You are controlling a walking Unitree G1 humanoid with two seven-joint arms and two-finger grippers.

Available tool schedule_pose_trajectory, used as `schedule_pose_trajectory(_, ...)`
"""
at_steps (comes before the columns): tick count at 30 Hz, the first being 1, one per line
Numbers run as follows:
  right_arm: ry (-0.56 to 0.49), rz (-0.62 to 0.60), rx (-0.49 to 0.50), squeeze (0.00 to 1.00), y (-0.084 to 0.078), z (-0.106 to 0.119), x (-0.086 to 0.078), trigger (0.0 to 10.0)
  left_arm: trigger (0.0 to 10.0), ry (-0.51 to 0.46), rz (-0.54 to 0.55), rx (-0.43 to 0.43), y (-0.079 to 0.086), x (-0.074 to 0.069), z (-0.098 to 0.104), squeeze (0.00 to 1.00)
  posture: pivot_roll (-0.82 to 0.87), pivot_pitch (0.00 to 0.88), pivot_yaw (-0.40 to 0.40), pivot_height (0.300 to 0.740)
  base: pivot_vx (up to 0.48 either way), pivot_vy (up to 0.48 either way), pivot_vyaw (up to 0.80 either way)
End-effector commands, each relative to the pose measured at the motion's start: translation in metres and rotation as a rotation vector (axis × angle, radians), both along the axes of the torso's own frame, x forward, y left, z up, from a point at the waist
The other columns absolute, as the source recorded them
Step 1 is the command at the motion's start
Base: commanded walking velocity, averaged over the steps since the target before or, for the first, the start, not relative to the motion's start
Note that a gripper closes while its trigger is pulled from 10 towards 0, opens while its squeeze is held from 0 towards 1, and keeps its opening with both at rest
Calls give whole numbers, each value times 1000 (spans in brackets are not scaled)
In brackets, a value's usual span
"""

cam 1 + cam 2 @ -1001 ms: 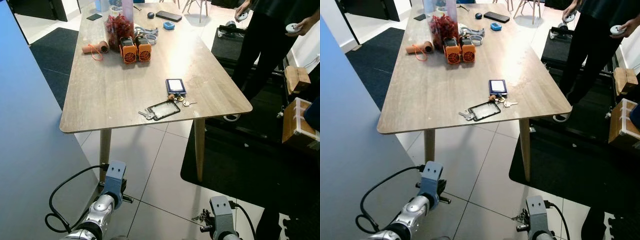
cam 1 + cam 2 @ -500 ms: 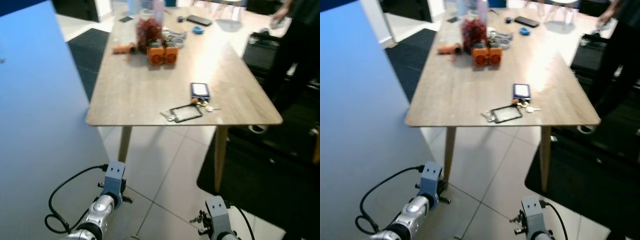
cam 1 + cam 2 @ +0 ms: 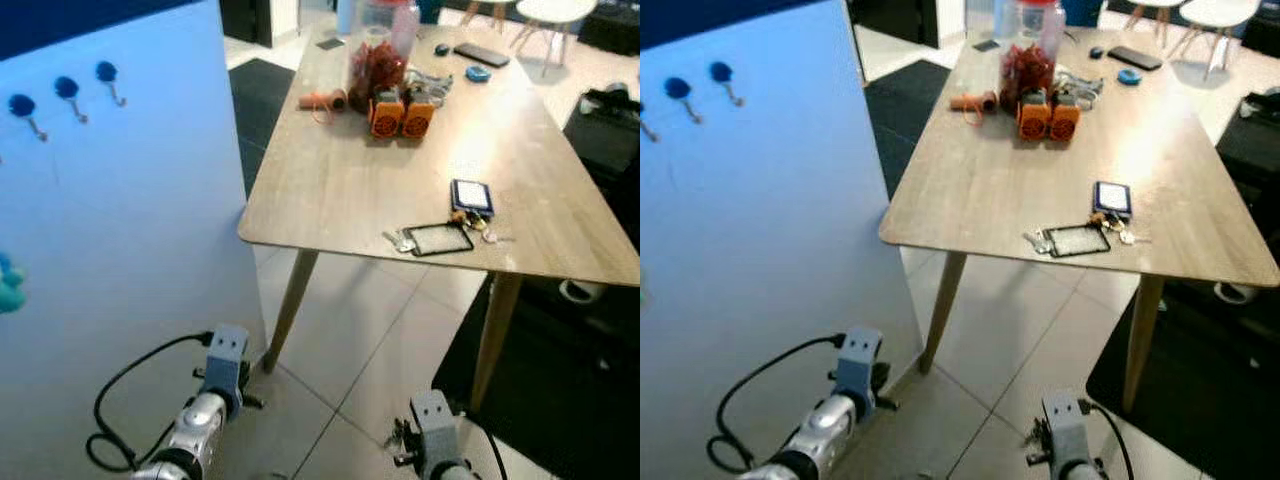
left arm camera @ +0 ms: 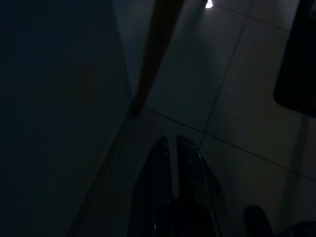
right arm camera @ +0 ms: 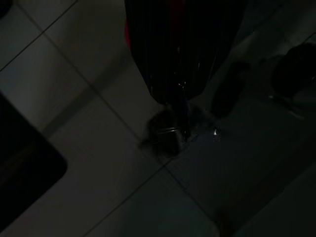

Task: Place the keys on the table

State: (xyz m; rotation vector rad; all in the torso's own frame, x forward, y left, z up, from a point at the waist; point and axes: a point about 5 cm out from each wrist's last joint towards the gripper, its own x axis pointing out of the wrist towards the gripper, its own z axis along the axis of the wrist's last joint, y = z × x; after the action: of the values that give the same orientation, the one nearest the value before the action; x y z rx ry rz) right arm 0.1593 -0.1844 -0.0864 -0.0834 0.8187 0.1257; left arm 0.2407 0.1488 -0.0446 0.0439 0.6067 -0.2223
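Observation:
A bunch of keys (image 5: pixel 170 131) hangs from my right gripper (image 5: pixel 177 98), whose black fingers are shut on its ring; the same keys (image 3: pixel 398 437) show beside my right wrist, low over the tiled floor. The wooden table (image 3: pixel 340 190) stands ahead and to the right, well above and beyond both arms. On its near edge lie another set of keys with a black card holder (image 3: pixel 440 238) and a small blue device (image 3: pixel 470 195). My left gripper (image 4: pixel 171 140) hangs idle near a table leg, fingers pressed together.
A tall blue panel (image 3: pixel 120 200) with hooks (image 3: pixel 65 90) stands close on the left. At the table's far end are a jar (image 3: pixel 378 60), two orange items (image 3: pixel 400 115) and a phone (image 3: pixel 482 55). A black mat (image 3: pixel 570 400) covers the floor on the right.
The camera has swung left: the blue panel's hooks have come into view and the person on the right has left the picture. Both arms hang as before, keys still held.

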Motion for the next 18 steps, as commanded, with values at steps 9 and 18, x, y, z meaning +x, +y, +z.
schedule_pose_trajectory(9,31,-15,4,0,-1,-3,-6,10000,10000,-2,6,-41,0,-1,0,0,20,47,-3,740,0,0,0)
schedule_pose_trajectory(18,36,-14,9,0,-1,-3,-6,10000,10000,0,10,-61,1,-2,0,0,20,51,-5,740,166,0,0)
